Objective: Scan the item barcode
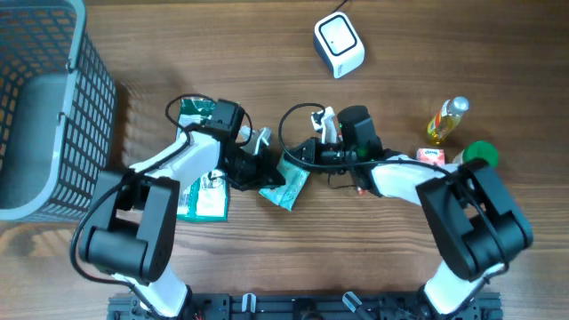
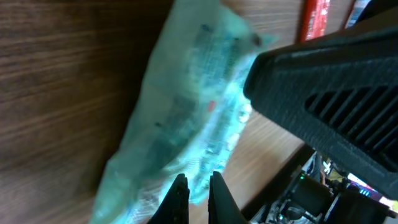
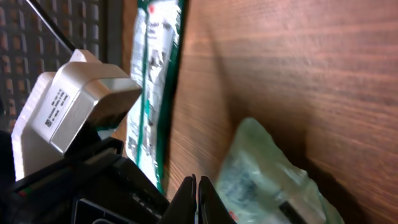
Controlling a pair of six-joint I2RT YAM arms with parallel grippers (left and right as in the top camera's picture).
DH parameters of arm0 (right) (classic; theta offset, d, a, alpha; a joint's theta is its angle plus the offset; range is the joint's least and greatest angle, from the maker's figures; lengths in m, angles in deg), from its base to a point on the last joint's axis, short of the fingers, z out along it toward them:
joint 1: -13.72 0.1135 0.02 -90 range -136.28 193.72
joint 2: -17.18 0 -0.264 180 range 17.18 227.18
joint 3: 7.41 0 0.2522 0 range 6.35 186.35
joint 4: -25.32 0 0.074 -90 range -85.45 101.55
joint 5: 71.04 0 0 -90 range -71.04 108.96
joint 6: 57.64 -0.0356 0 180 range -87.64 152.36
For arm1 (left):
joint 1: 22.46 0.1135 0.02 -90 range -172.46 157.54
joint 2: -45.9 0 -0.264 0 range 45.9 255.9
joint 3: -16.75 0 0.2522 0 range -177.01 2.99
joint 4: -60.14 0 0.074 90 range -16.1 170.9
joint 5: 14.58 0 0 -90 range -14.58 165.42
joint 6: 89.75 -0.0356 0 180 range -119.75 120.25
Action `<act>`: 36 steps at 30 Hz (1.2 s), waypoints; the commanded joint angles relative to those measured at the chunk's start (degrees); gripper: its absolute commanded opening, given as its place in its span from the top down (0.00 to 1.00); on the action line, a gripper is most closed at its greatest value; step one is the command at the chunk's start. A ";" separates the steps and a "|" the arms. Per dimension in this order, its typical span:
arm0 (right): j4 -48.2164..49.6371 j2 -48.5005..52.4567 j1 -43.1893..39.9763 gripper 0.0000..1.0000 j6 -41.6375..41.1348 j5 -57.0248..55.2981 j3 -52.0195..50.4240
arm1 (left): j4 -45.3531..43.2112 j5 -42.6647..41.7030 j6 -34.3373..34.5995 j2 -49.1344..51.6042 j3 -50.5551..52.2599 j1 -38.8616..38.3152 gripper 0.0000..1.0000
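The item, a pale teal plastic packet (image 1: 289, 185), is held up off the wooden table between both arms. My left gripper (image 1: 269, 172) hovers at the packet's left edge, shut, with that edge between its fingers. In the left wrist view the packet (image 2: 186, 106) stretches away beyond the narrow fingertips (image 2: 199, 177). My right gripper (image 1: 291, 162) grips the packet's top edge, also shut. The right wrist view has the packet (image 3: 261, 168) to the right of the gripper (image 3: 198, 180). The white barcode scanner (image 1: 339, 44) stands at the back of the table.
A grey mesh basket (image 1: 40, 107) fills the left side. Green-and-white packets (image 1: 203, 197) lie under the left arm, another (image 1: 197, 111) behind it. A yellow bottle (image 1: 446, 120), a pink box (image 1: 431, 156) and a green-capped thing (image 1: 481, 153) stand right.
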 commanded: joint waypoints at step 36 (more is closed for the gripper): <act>-0.11 7.93 -0.11 0.96 1.33 -4.11 0.39 | 4.31 12.00 3.56 8.57 7.10 9.44 0.96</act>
